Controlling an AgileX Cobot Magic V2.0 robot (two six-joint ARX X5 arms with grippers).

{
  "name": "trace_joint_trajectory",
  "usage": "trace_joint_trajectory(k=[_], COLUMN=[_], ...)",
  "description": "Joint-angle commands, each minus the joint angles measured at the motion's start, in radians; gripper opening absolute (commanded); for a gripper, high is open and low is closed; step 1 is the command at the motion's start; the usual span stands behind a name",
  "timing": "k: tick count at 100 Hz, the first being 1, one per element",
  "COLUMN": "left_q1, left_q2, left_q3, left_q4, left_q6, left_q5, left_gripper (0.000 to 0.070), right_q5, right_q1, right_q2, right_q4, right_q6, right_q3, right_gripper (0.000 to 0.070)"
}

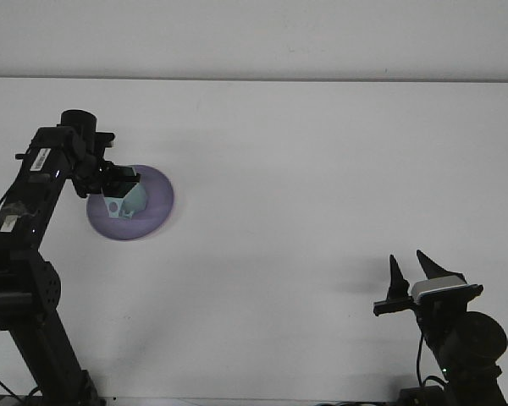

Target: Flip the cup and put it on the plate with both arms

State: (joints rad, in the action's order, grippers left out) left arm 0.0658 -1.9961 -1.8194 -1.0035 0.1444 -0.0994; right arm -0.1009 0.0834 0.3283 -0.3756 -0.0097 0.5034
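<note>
One cup point(127, 201) sits in the left jaws point(120, 183), over the plate point(152, 211).

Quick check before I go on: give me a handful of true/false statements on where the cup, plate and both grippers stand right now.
1. The left gripper holds the cup over the plate. True.
2. The plate lies on the right half of the table. False: it lies on the left side, near the left arm.
3. The right gripper is empty, its fingers apart. True.
4. The right gripper is touching the plate. False: it is at the lower right, far from the plate.
5. The cup stands alone in the middle of the table. False: it is at the left gripper, over the plate.
</note>
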Motion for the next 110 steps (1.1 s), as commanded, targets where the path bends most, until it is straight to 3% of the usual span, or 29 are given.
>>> trace_joint_trajectory(k=[1,7,18,26,31,64,88,91,99,104,110], left_q1=[0.000,0.000,0.000,0.000,0.000,0.016,0.032,0.033,0.033,0.033,0.033], left_q2=[-0.033,-0.034,-0.032,-0.031,-0.025,0.184,0.456,0.490,0.571,0.619,0.666], left_q3=[-0.022,-0.022,-0.022,-0.023,-0.024,-0.026,-0.026,-0.026,-0.025,-0.021,-0.002], left_q4=[-0.008,-0.005,0.007,0.006,-0.006,-0.019,0.008,-0.003,-0.040,-0.054,-0.046], left_q6=[0.012,0.013,0.012,0.010,0.007,-0.008,-0.092,-0.093,-0.077,-0.067,-0.064], left_q5=[0.007,0.007,0.007,0.007,0.006,0.002,0.002,0.002,0.002,0.000,-0.019], left_gripper=[0.0028,0.0109,0.0425,0.0559,0.0591,0.0590,0.0555,0.0497,0.0230,0.0012,0.0012], right_q5=[0.004,0.004,0.004,0.004,0.004,0.004,0.004,0.004,0.004,0.004,0.004], right_q1=[0.000,0.000,0.000,0.000,0.000,0.000,0.000,0.000,0.000,0.000,0.000], right_q2=[0.000,0.000,0.000,0.000,0.000,0.000,0.000,0.000,0.000,0.000,0.000], right_q4=[0.007,0.007,0.008,0.008,0.008,0.007,0.007,0.007,0.005,0.006,0.006], right_q6=[0.013,0.013,0.013,0.013,0.013,0.013,0.014,0.014,0.014,0.014,0.019], right_q3=[0.008,0.008,0.008,0.008,0.008,0.008,0.008,0.008,0.008,0.008,0.008], right_gripper=[0.0341,0.0341,0.0341,0.0341,0.0341,0.0342,0.0341,0.0341,0.0339,0.0338,0.0334])
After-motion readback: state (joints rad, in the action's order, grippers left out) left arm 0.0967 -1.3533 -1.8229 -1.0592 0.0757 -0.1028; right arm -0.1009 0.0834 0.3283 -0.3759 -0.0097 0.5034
